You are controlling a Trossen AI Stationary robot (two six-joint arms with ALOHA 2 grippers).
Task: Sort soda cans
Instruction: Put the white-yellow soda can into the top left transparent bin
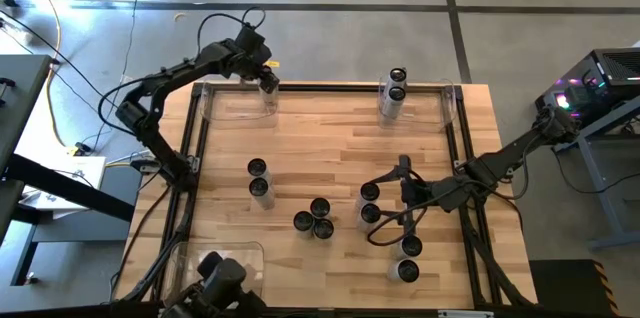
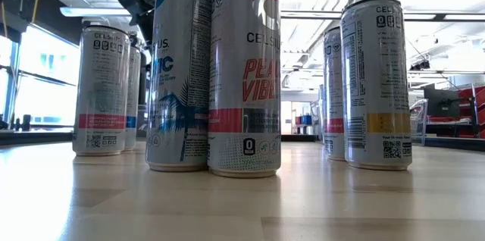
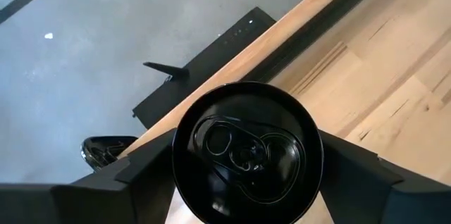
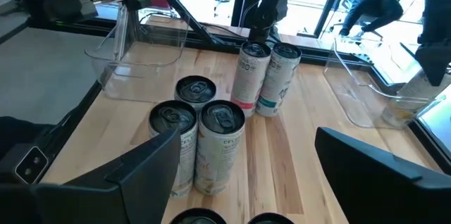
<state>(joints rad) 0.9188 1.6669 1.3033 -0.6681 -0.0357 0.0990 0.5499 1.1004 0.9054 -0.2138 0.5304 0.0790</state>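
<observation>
Several silver soda cans with dark tops stand on the wooden table: a pair [image 1: 259, 179], a cluster of three [image 1: 314, 218], a pair [image 1: 369, 204] and a pair [image 1: 409, 259]. They fill the low view [image 2: 244, 74]. Two more cans [image 1: 395, 93] stand in the far right clear bin [image 1: 445, 108]. My left gripper [image 1: 268, 80] is opening around one can [image 3: 246, 152] at the right end of the far left clear bin [image 1: 235, 108]. My right gripper [image 4: 264, 182] is open and points toward the table's left, with the tops of two cans [image 4: 201, 217] just before its fingers. My left gripper has the can's side just below the top rim [image 3: 176, 160] between its two fingers [image 3: 141, 178], one on either side. The fingers come from above, pointing down. The can stands upright between the fingers; whether its base rests on anything is hidden by the can itself.
A third clear bin [image 1: 215, 258] sits at the near left corner. A dark frame [image 1: 330, 87] runs round the table's edges. The cluster of three cans [image 4: 201, 129] and a pair [image 4: 264, 76] stand ahead of my right gripper. Bare wood lies in the table's middle.
</observation>
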